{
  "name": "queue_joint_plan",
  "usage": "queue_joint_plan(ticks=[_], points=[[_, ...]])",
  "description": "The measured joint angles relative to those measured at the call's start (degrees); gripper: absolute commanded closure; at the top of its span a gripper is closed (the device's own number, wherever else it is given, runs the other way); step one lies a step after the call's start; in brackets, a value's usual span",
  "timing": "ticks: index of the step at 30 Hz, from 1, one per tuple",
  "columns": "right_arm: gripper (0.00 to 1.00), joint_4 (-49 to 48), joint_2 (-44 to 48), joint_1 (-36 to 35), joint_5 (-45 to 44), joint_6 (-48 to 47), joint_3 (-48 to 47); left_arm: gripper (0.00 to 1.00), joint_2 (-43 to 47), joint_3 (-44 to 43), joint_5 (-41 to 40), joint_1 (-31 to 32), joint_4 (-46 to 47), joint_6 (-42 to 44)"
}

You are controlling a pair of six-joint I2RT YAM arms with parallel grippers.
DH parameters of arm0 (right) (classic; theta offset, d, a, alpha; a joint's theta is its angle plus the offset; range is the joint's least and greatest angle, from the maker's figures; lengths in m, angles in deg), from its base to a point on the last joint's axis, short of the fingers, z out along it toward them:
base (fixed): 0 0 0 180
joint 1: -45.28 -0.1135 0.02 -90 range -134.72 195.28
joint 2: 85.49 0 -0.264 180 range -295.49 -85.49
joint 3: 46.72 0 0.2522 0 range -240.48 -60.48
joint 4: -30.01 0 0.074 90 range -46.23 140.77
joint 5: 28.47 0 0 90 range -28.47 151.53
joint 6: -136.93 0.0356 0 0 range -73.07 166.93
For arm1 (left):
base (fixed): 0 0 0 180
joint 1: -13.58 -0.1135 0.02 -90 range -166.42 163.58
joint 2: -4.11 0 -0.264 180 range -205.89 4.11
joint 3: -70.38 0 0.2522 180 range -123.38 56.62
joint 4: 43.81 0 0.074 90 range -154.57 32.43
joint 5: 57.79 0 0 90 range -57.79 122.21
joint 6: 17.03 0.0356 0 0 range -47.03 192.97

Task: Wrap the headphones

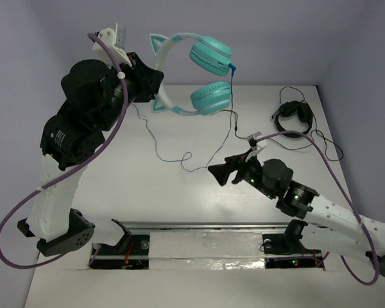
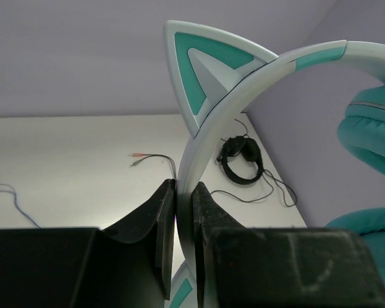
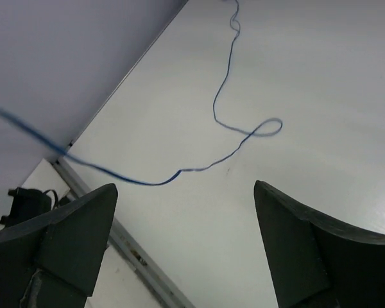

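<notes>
Two earcups (image 1: 210, 54) point right, seemingly level; left pincer (image 2: 183, 191) pinches headphones' (image 1: 208, 97) headband (image 2: 244, 96), right pincer (image 3: 186, 187) spread.

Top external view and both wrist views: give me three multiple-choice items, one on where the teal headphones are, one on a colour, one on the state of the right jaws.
1. Where are the teal headphones?
A. Hanging on a wall hook.
B. Held by the headband in the left jaws.
C. In the right jaws.

2. What colour are the small headphones at the far right of the table?
A. Black.
B. Red.
C. White.

3. How do the right jaws stand?
A. Shut on a cat ear.
B. Shut on an ear cup.
C. Open, holding nothing.

Key:
1 B: the left wrist view shows the jaws closed on the white headband.
2 A: the top view shows them black.
3 C: the right wrist view shows the jaws wide apart, with the thin cable lying on the table beyond them.
</notes>
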Motion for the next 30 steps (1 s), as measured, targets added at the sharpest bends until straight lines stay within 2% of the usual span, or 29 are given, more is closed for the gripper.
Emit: queue_joint_plan(ticks=[5,9,12,18,30], points=[[0.05,-10.93,-11.67,3.58,0.98,-2.86,-0.52,1.0,-2.38,-5.75,5.09,0.0,-1.31,-0.37],[0.07,-20.87,-18.73,6.78,7.04,-3.52,-0.44,1.0,-3.58,-8.5,7.54,0.0,-1.44,-0.57],[0.12,-29.18,-24.17,7.02,12.55,-4.11,-0.7,1.0,-4.22,-9.53,8.48,0.0,-1.46,-0.57],[0.13,-37.22,-33.83,7.93,18.91,-4.63,-1.42,1.0,-5.11,-10.45,9.33,0.0,-1.38,-0.68],[0.2,-54.42,-53.05,8.9,19.71,-2.8,-4.22,1.0,-5.16,-10.45,9.88,0.0,0.15,-1.38]])
